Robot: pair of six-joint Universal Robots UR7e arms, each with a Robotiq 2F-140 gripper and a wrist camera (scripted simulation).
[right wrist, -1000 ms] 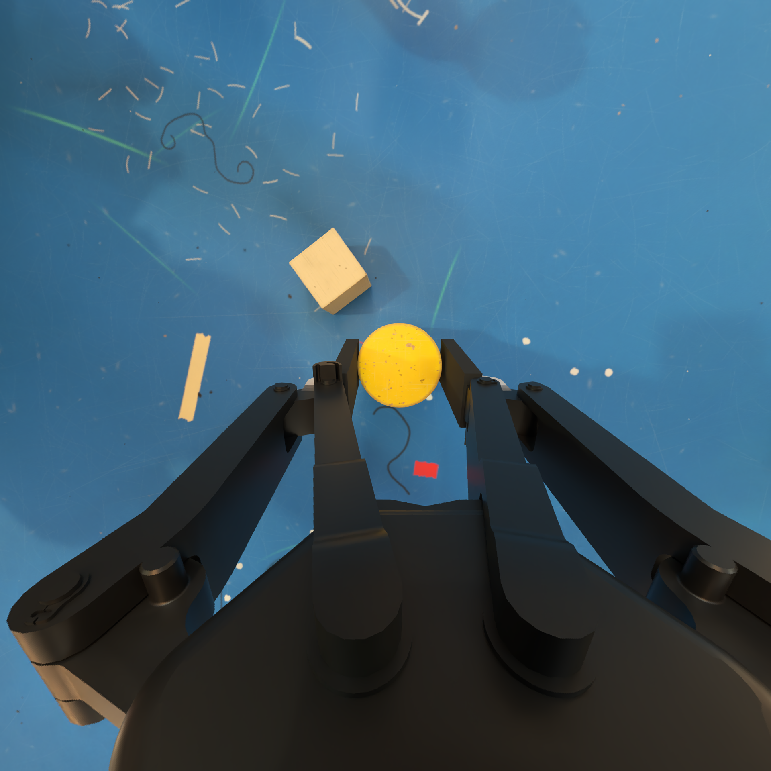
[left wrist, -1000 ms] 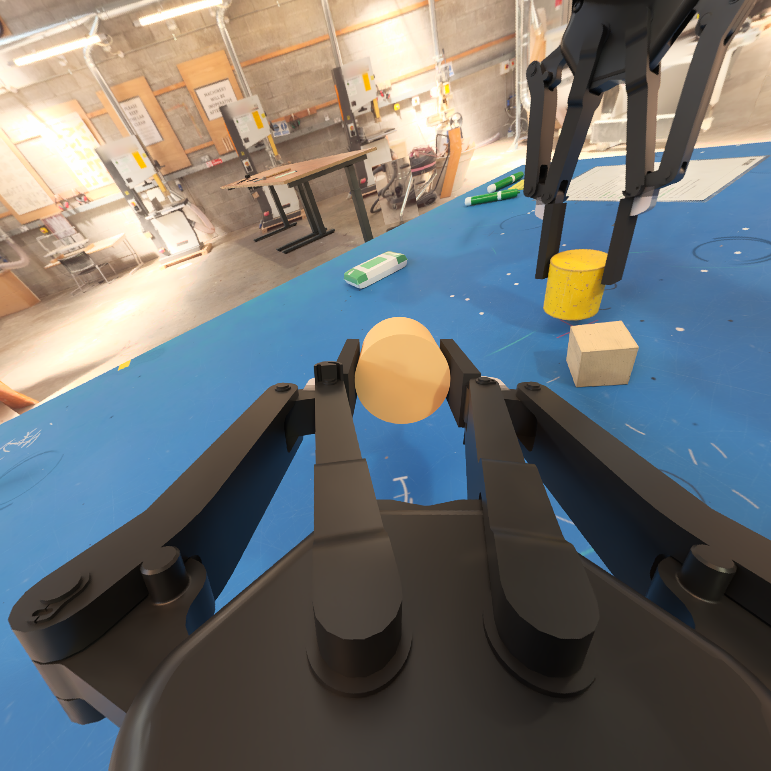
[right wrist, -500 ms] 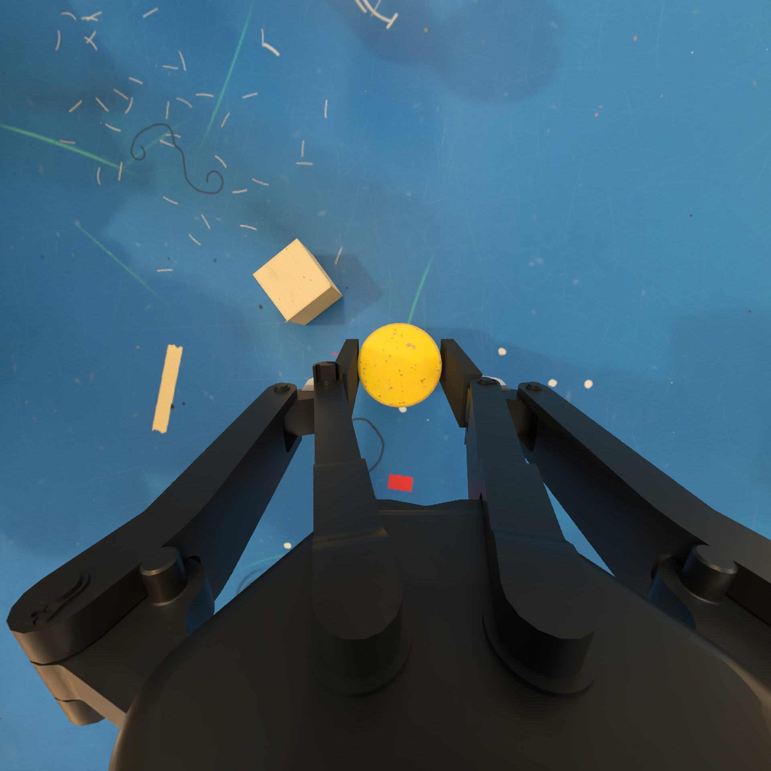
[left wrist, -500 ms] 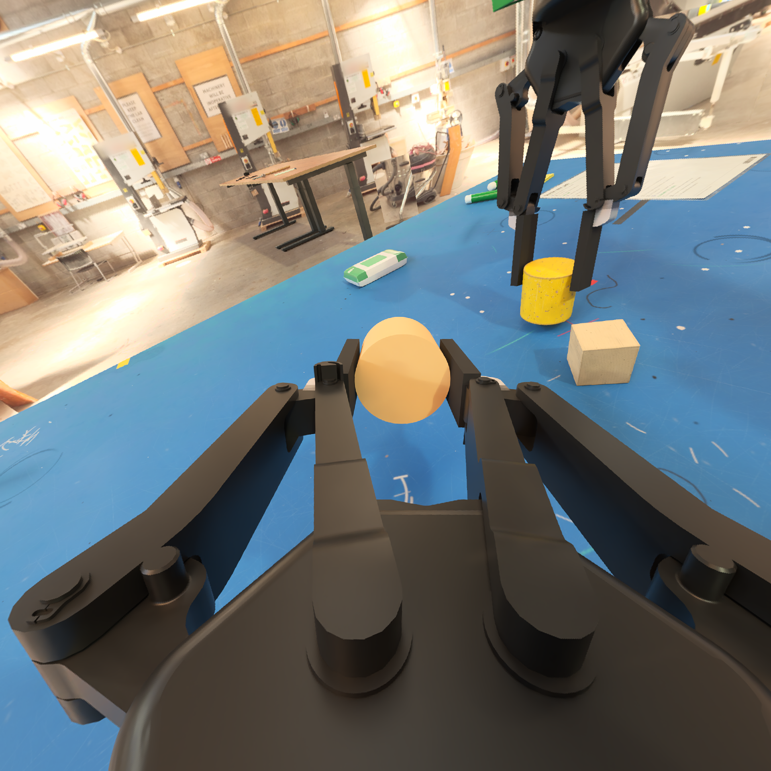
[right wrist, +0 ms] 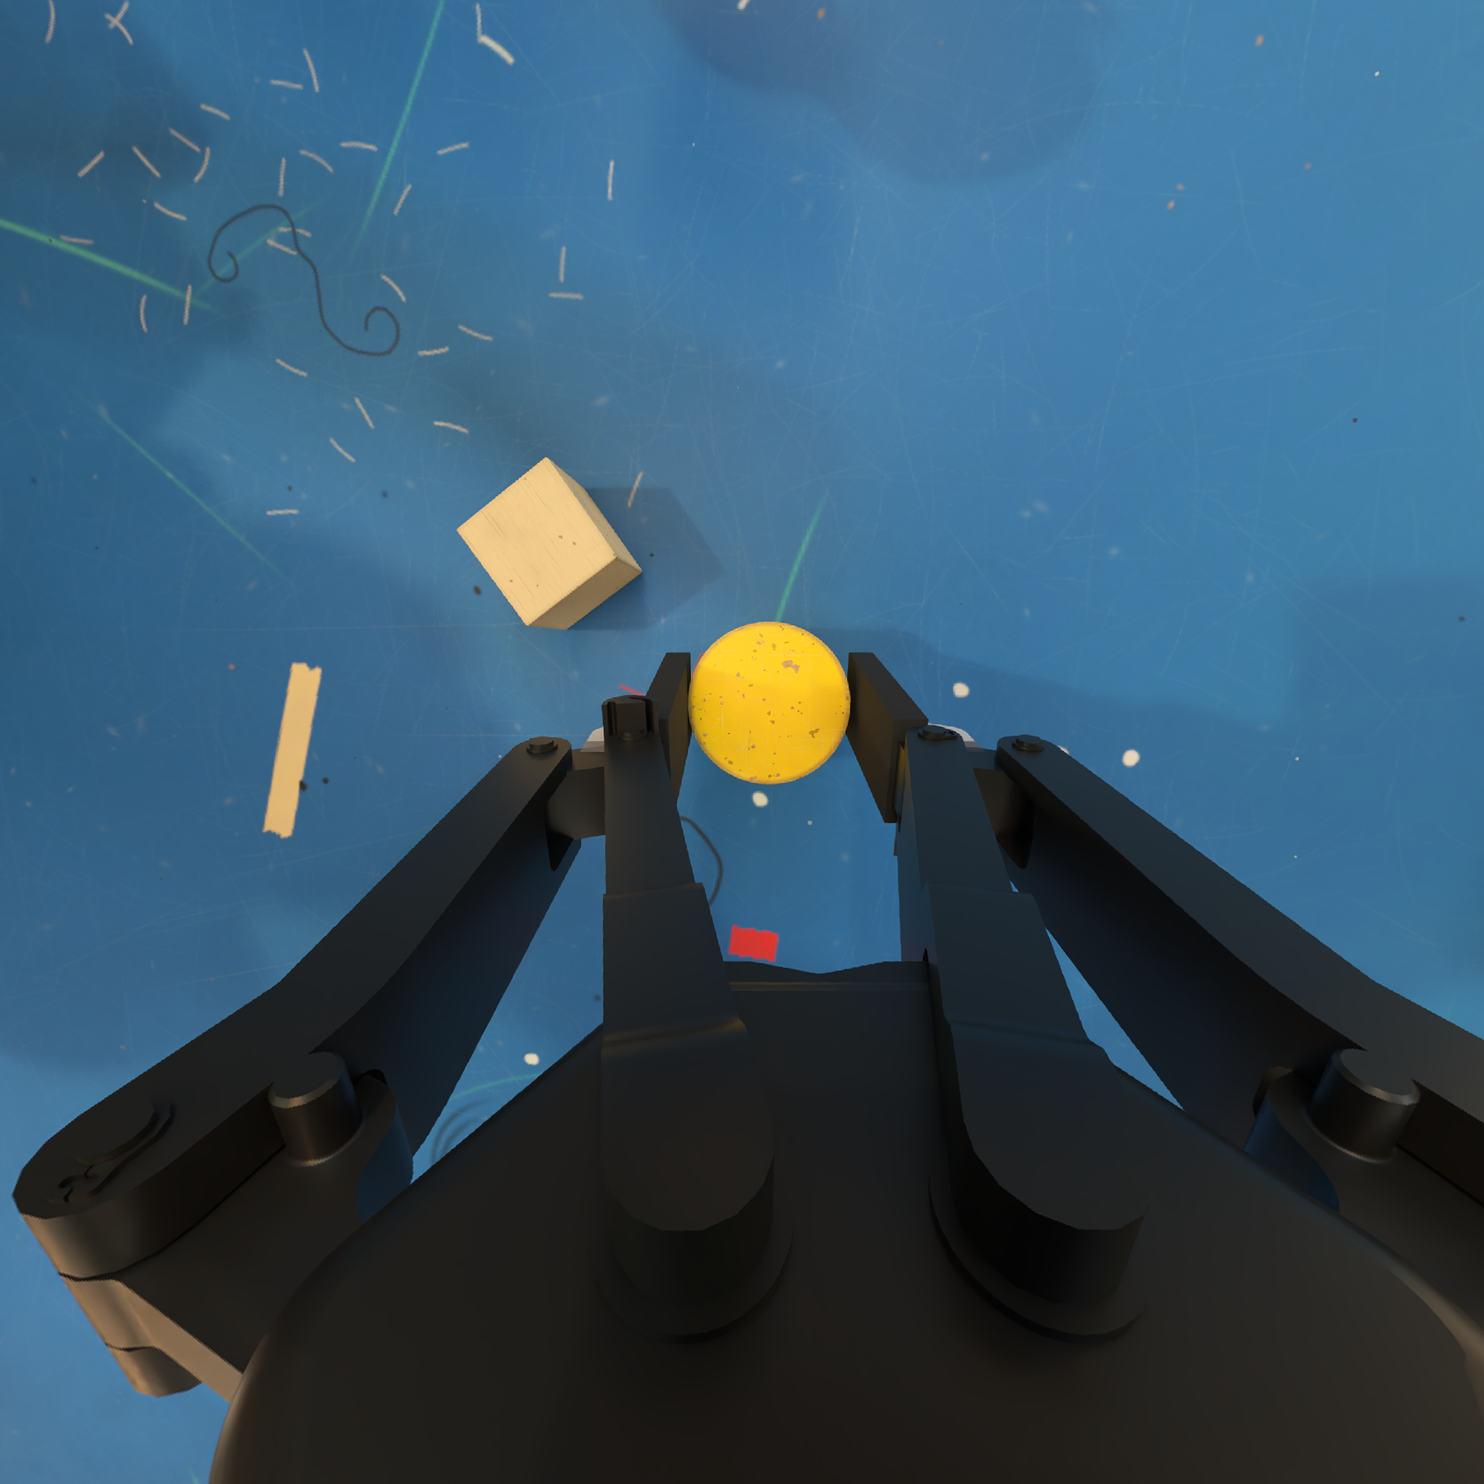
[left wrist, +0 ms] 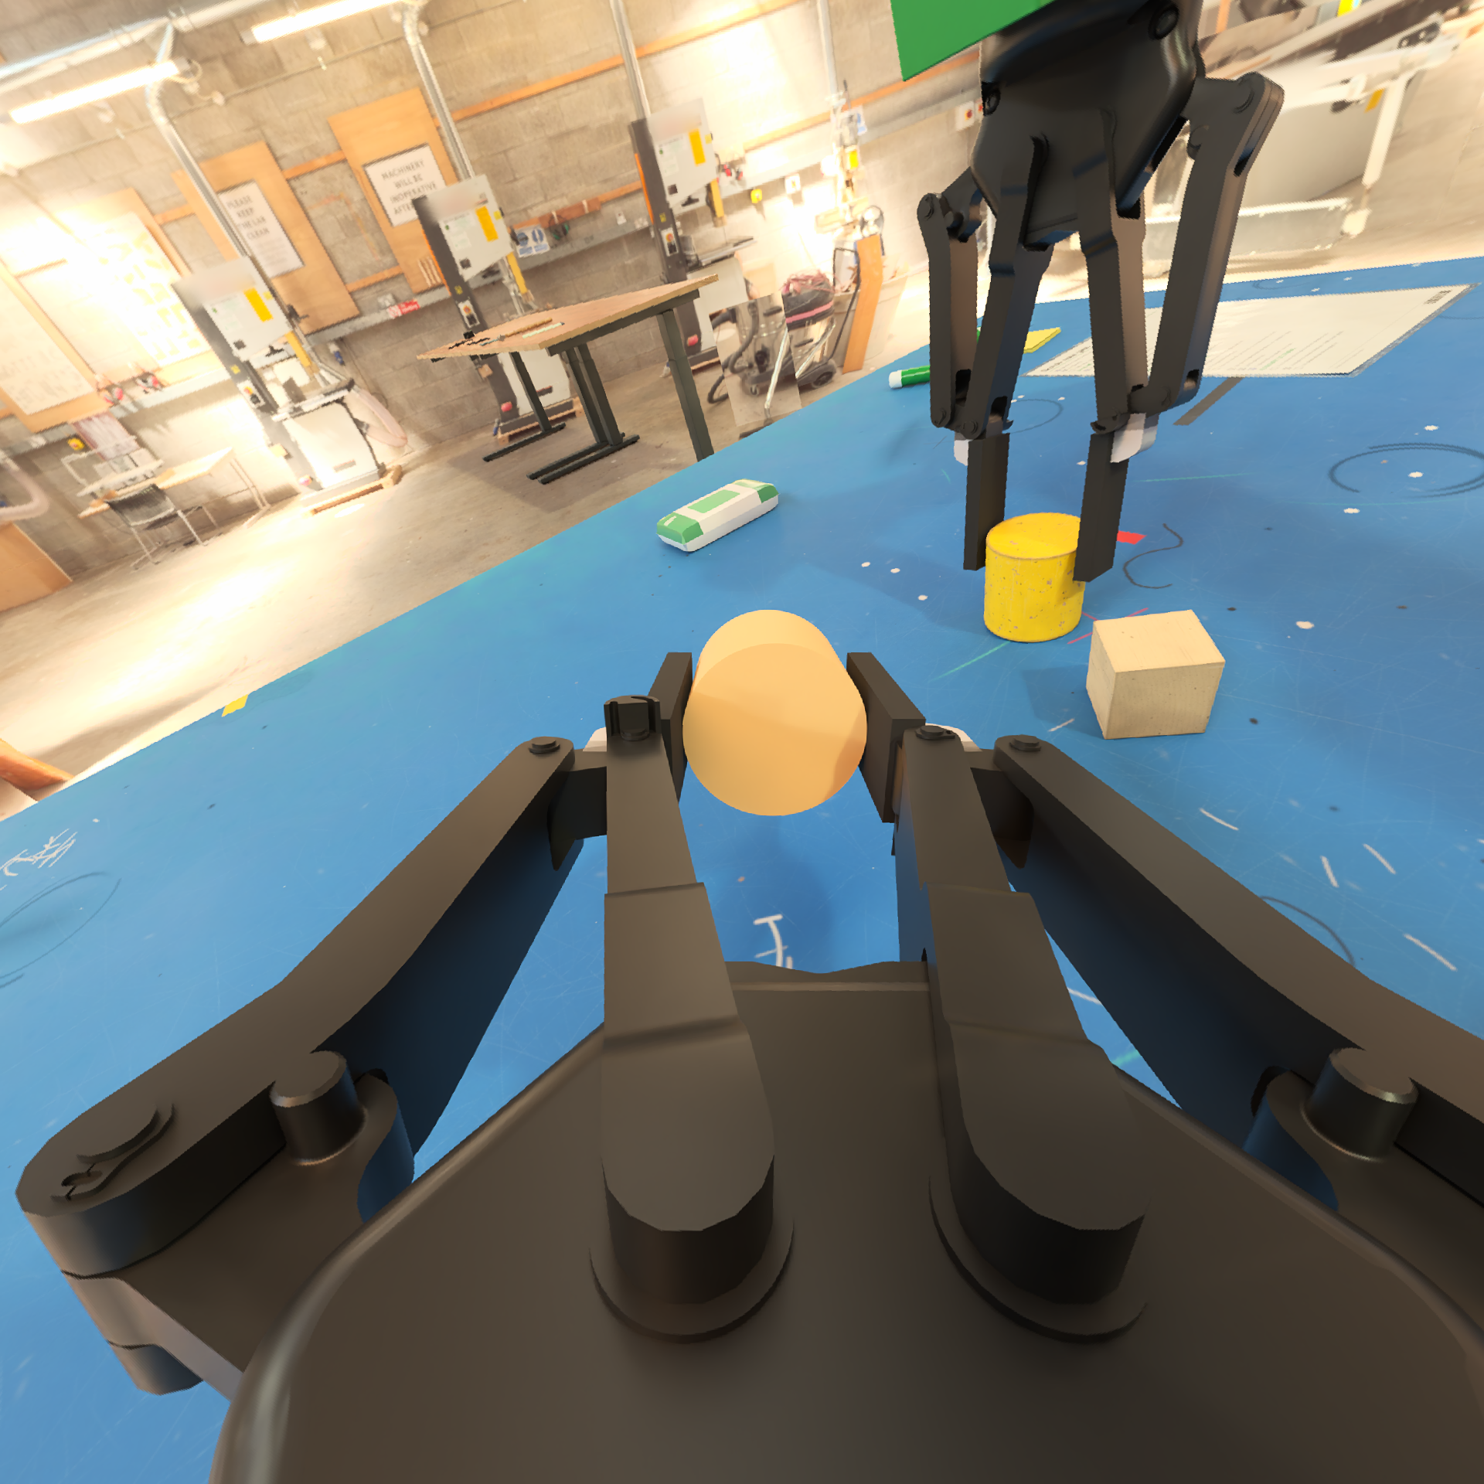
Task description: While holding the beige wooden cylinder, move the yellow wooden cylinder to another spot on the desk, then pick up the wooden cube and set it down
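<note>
The left gripper (left wrist: 769, 715) clamps the beige wooden cylinder (left wrist: 772, 715) above the blue desk (left wrist: 401, 803). Beyond it, the pale wooden cube (left wrist: 1153, 673) sits beside the upright yellow wooden cylinder (left wrist: 1032, 582), clamped by the right gripper (left wrist: 1036, 554). Both wrist views show the yellow cylinder's round top.

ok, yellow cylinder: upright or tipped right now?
Upright. The yellow cylinder stands on its flat end on the desk, round top up, between the right gripper fingers.
</note>
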